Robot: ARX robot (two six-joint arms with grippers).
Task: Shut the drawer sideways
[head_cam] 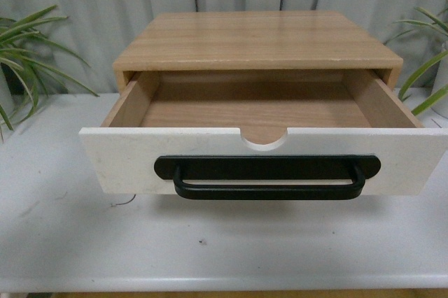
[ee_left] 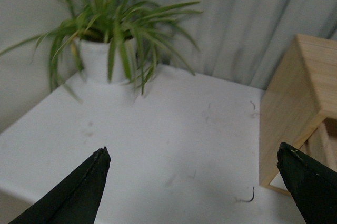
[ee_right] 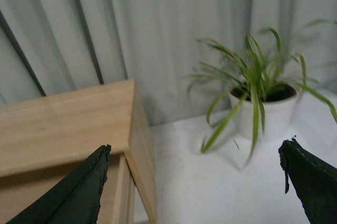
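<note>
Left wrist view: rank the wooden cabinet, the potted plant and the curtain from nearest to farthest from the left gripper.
1. Wooden cabinet, close beside the left gripper.
2. Potted plant, across the table, toward the back.
3. Curtain, behind the plant.

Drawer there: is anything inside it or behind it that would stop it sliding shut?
Nothing visible does. The drawer stands pulled out with a bare wooden bottom, and the opening of the cabinet behind it shows nothing in it. The left gripper and right gripper are open and hold nothing.
</note>
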